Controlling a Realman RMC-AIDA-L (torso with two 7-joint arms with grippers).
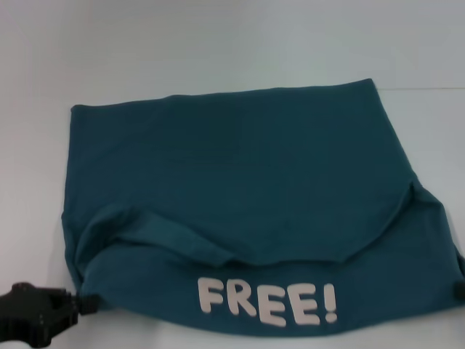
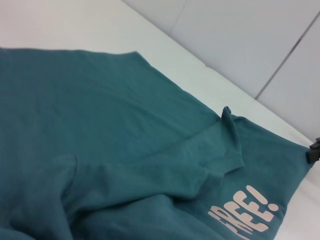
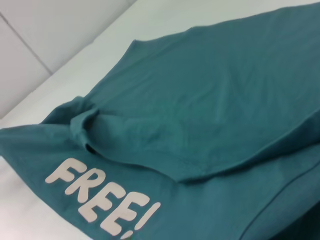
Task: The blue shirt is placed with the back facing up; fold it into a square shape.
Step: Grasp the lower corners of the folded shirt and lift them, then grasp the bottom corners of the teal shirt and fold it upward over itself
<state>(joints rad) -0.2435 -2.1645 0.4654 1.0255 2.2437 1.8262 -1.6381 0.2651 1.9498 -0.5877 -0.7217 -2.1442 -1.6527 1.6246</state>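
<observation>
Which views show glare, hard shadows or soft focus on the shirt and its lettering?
Head view: even, diffuse light, no glare; the blue shirt casts only faint shadow under its folded edge, and the FREE! print reads clearly. The left claw sits at the shirt's near left corner. Left wrist view: the print is cut by the frame edge. Right wrist view: slightly soft, with shadow under the fold.

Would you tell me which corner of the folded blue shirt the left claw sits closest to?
The near left corner of the blue shirt, just left of the "FREE!" print; the left claw sits right beside it, while the far corners have nothing near them.
</observation>
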